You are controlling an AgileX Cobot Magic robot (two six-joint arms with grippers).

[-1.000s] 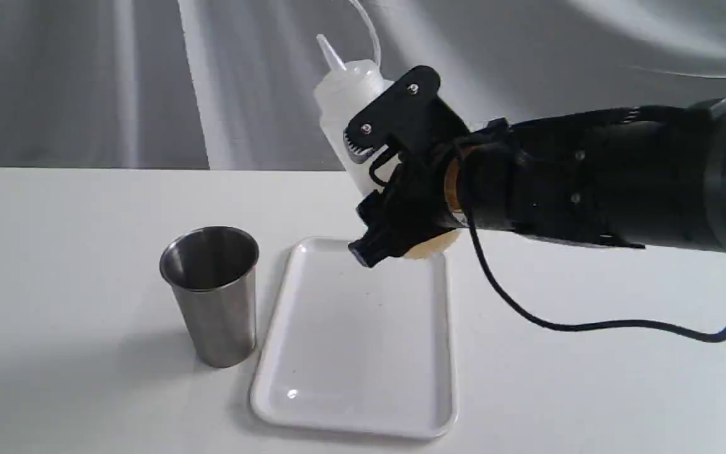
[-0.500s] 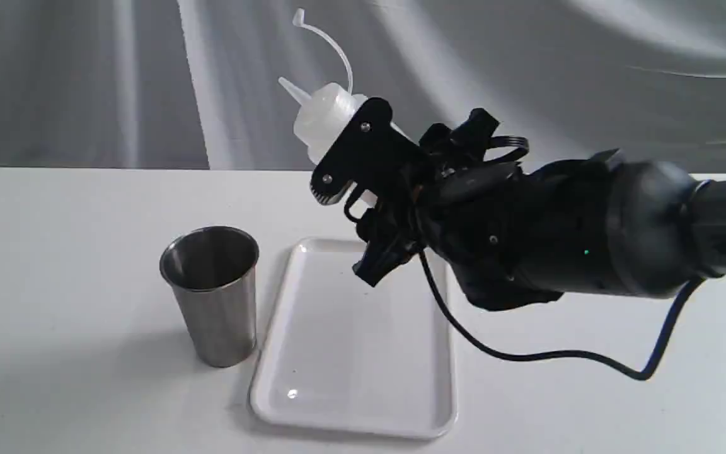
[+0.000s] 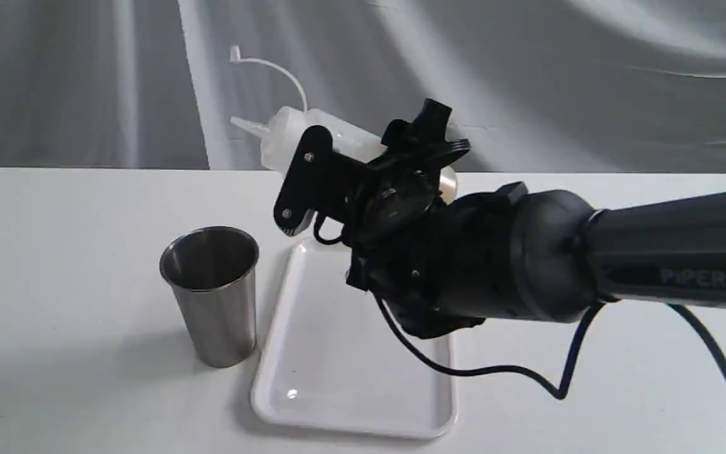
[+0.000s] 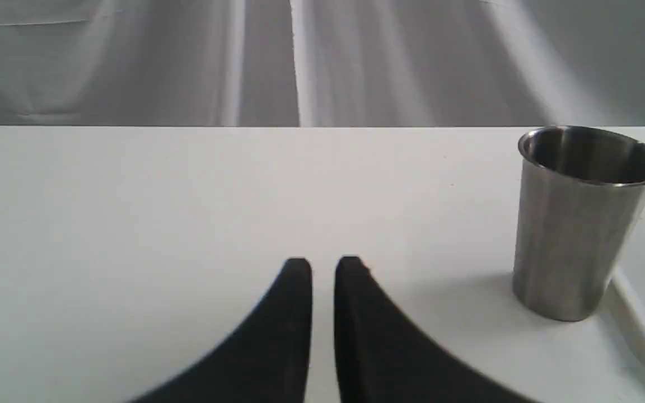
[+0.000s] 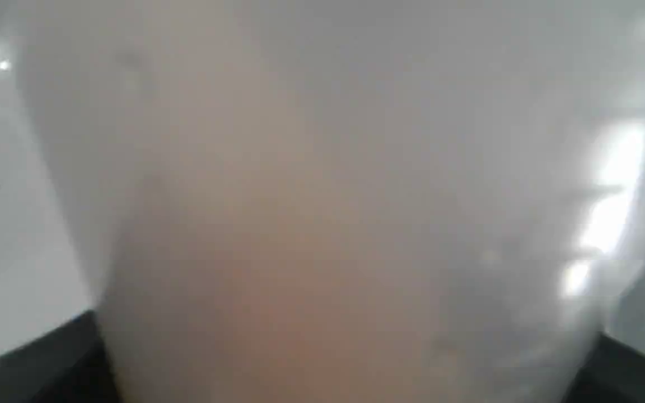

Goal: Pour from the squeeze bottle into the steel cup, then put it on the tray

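The squeeze bottle [image 3: 284,135] hangs in the air, tipped almost level, with its cone nozzle pointing left and its cap strap curling above. My right gripper [image 3: 312,161] is shut on the bottle's body over the tray's far end. The bottle [image 5: 322,224] fills the right wrist view as a whitish, faintly amber blur. The steel cup [image 3: 212,293] stands upright on the table, lower left of the nozzle; no stream shows. The white tray [image 3: 338,378] lies just right of the cup. My left gripper [image 4: 322,271] hovers above the table, shut and holding nothing, to one side of the cup [image 4: 580,224].
A black cable [image 3: 501,372] droops from the right arm over the tray's right edge. A grey draped backdrop [image 3: 86,82] stands behind the white table [image 3: 54,221]. The tray's rim [image 4: 636,330] shows beside the cup in the left wrist view.
The right wrist has rolled, tipping the bottle from nearly upright to almost level. Its nozzle swung left and down toward the cup. Cup and tray stayed put.
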